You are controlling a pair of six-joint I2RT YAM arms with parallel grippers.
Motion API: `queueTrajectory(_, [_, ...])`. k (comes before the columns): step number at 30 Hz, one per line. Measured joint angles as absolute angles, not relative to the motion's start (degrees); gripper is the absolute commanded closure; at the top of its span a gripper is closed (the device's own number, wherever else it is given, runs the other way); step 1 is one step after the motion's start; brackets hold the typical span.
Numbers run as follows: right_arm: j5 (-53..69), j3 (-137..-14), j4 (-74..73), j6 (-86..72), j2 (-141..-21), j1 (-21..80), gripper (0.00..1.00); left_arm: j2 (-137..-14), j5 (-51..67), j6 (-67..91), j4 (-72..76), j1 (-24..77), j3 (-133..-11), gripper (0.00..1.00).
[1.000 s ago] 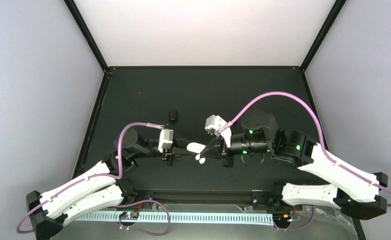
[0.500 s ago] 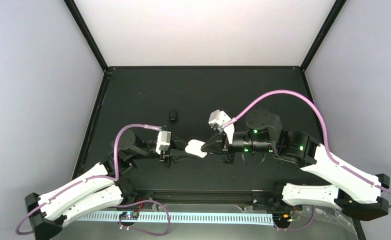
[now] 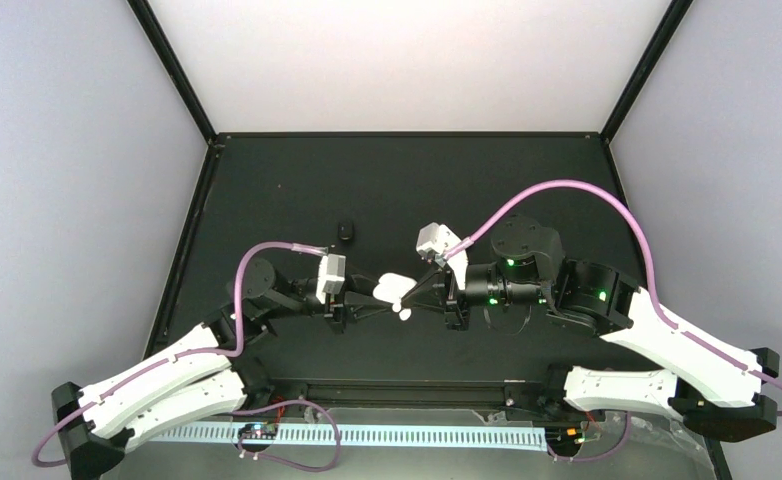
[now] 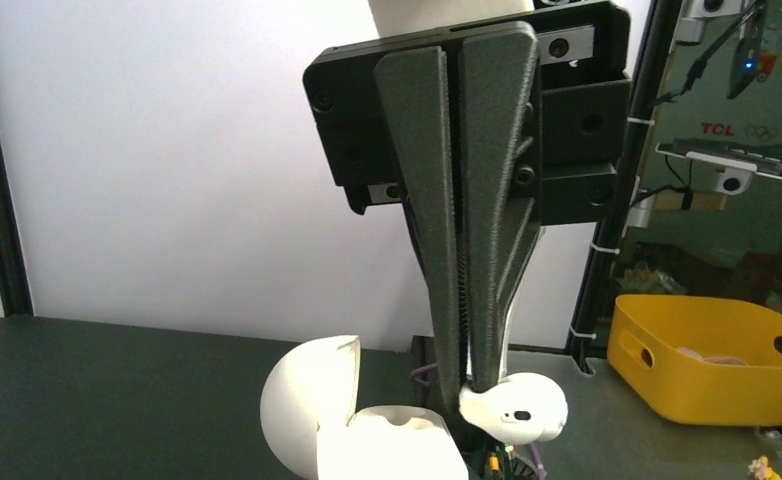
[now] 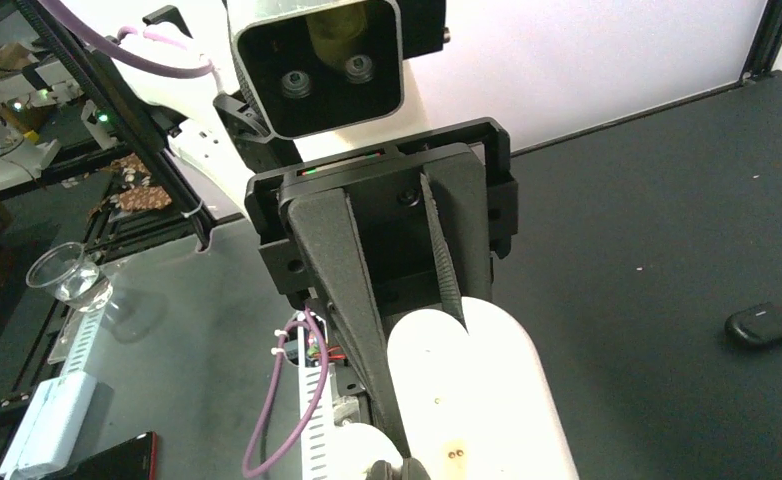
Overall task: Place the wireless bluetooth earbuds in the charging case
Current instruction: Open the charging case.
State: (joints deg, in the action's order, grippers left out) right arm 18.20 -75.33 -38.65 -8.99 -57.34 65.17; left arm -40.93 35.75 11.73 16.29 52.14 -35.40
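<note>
"TCL" legible on dark background panel [image 4: 719, 128]; nothing else readable.

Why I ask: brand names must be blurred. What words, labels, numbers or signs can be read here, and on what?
"TCL", in red letters with small rings beside them, on a dark panel in the background of the left wrist view.
On the charging case and the earbud: no text.
Top external and right wrist views: nothing readable.
</note>
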Motion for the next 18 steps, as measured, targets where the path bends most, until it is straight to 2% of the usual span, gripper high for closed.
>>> queueTrajectory(10, [17.56,-75.79,-39.38,-7.70,-56.88,65.17,0.99,-41.41,33.78,12.58,16.23,52.14,-35.33,0.98])
queueTrajectory(18, [9.52,-83.37,-44.95,-1.23,-57.32,65.17,0.99,-41.82,31.53,12.53,15.79,51.92,-34.30,0.98])
